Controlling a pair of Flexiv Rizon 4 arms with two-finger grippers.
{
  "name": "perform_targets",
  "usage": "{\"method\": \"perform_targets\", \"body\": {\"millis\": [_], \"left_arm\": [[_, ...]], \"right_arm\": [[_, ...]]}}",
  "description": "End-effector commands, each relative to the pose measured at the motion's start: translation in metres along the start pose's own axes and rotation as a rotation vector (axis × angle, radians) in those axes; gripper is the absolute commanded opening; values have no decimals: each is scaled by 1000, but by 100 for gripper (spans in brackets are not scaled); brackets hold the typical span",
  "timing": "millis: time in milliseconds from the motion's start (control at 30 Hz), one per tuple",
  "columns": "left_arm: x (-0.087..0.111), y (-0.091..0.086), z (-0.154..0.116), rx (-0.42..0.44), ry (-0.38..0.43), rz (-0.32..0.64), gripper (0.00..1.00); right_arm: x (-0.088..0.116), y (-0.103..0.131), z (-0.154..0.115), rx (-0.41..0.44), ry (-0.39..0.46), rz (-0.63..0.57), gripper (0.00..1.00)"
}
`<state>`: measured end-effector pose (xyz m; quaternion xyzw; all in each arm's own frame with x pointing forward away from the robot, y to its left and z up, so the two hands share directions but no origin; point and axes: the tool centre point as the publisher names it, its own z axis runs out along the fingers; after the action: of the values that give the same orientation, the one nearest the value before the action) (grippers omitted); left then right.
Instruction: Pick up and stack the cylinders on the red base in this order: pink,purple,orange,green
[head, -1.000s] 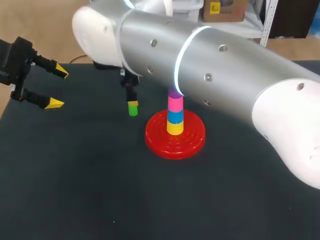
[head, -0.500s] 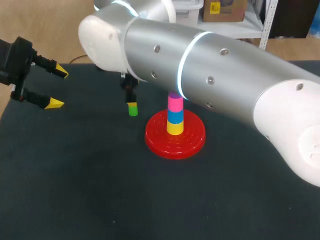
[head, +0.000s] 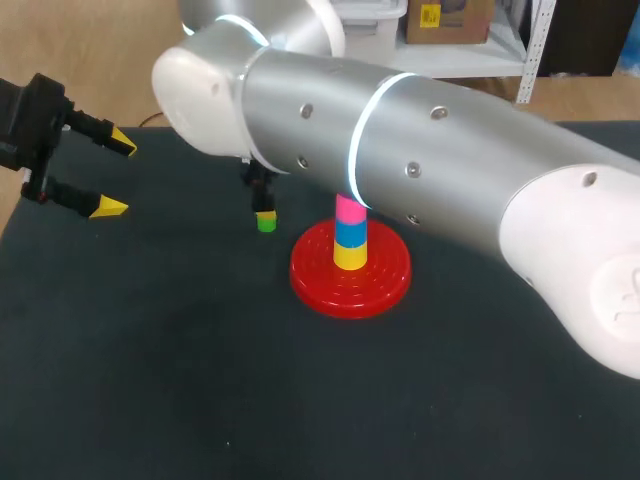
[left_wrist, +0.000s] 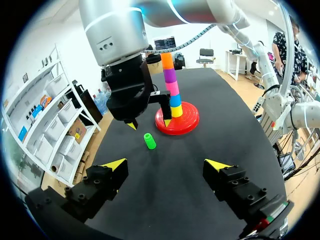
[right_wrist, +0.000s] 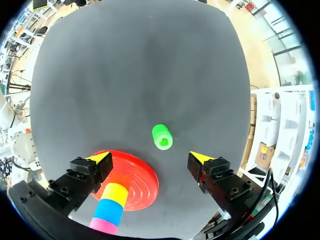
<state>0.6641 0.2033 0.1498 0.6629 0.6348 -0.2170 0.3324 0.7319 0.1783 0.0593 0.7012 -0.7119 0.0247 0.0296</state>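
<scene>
The red base carries a stack of yellow, blue, pink, purple and orange cylinders; my right arm hides its top in the head view. The green cylinder sits on the mat left of the base. My right gripper hangs open just above it, and the green cylinder shows slightly ahead of the gap between the fingers, untouched. My left gripper stands open and empty at the table's far left edge.
My right arm spans the table from the right, over the stack. Dark mat covers the tabletop, with bare room in front of and left of the base.
My right gripper has sunk a little closer over the green cylinder. The left arm and the stack have not moved.
</scene>
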Motion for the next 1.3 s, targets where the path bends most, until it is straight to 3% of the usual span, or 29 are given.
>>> {"method": "perform_targets", "body": {"millis": [33,1300], "left_arm": [[1,1,1,1,0,1,100],[1,1,1,1,0,1,100]], "right_arm": [[1,0,3,1,3,2,100],[-15,-11,23,-10,21,4,100]]}}
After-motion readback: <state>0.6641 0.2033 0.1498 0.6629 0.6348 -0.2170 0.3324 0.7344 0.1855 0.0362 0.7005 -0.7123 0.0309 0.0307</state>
